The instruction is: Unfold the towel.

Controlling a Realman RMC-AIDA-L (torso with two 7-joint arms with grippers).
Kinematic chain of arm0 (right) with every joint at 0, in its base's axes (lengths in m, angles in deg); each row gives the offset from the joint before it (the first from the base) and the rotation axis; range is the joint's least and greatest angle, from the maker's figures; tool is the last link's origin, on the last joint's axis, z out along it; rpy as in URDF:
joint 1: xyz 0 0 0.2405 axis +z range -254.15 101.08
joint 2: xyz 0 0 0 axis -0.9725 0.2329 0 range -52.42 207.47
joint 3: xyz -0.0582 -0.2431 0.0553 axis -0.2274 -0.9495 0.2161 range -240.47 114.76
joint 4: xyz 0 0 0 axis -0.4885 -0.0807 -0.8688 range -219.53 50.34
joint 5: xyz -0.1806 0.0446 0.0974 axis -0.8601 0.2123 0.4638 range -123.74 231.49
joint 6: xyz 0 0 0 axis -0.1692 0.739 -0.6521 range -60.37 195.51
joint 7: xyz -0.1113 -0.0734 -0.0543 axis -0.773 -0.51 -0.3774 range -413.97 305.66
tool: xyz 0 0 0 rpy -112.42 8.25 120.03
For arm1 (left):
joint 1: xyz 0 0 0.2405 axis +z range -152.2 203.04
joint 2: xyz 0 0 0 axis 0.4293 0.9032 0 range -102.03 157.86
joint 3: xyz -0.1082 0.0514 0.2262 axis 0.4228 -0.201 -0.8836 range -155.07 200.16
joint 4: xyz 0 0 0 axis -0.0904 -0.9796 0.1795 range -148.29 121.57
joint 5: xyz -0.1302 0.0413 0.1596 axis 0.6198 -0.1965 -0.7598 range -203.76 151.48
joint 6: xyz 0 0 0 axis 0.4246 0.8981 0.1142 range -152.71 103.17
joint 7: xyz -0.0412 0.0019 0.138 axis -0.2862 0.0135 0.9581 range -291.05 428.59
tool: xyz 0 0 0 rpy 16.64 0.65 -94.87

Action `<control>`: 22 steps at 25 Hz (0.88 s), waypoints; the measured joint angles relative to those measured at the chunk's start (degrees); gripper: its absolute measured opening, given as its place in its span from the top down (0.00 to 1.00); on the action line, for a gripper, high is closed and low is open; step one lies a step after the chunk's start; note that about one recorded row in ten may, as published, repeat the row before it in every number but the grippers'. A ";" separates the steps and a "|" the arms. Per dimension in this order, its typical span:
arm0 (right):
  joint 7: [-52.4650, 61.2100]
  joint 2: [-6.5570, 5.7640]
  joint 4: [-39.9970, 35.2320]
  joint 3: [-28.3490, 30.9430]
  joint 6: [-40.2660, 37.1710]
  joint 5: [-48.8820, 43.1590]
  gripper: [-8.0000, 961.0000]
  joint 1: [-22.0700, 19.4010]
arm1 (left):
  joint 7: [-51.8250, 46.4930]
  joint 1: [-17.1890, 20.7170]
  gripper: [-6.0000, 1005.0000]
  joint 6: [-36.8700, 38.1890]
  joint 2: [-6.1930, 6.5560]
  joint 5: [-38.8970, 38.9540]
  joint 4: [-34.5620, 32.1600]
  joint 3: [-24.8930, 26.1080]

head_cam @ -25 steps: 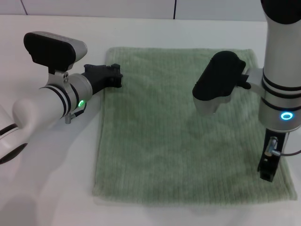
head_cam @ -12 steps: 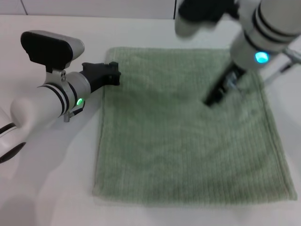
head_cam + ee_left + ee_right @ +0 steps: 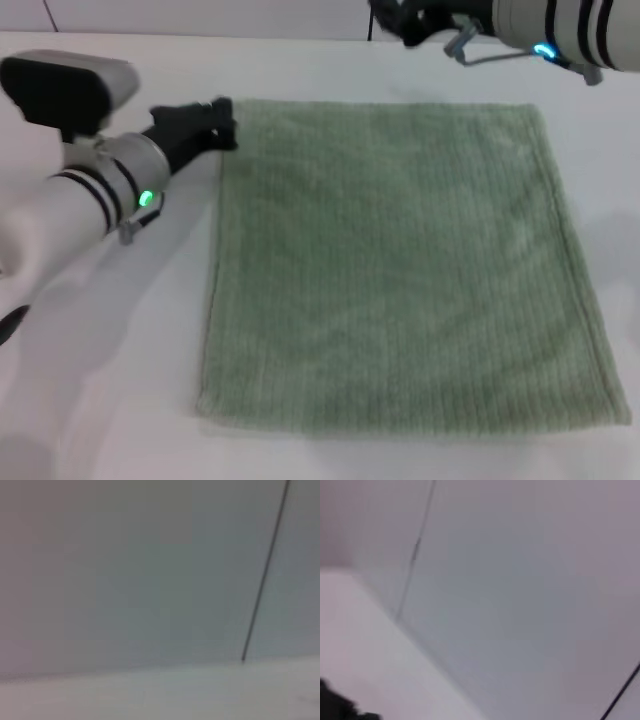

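Observation:
The pale sage-green towel (image 3: 400,270) lies spread flat as one roughly square sheet on the white table (image 3: 110,360), with its hemmed edges showing all round. My left gripper (image 3: 222,120) is at the towel's far left corner, right beside the edge; I cannot tell whether it touches the cloth. My right gripper (image 3: 388,18) is raised beyond the towel's far edge, clear of the cloth, with its arm (image 3: 560,25) reaching in from the right. Neither wrist view shows the towel.
A pale wall with a dark vertical seam (image 3: 265,575) stands behind the table. The left wrist view shows only the wall and the table's far edge. The right wrist view shows the wall and a dark shape (image 3: 335,707) in one corner.
My right arm has lifted off the towel's near right part and swung up past its far edge. My left arm has drawn back slightly to the left and farther away. The towel lies flat.

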 joint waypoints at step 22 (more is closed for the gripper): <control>11.13 0.13 29.79 -16.66 -67.74 7.48 0.52 -4.93 | 6.22 14.32 0.98 43.04 0.48 0.01 1.06 19.90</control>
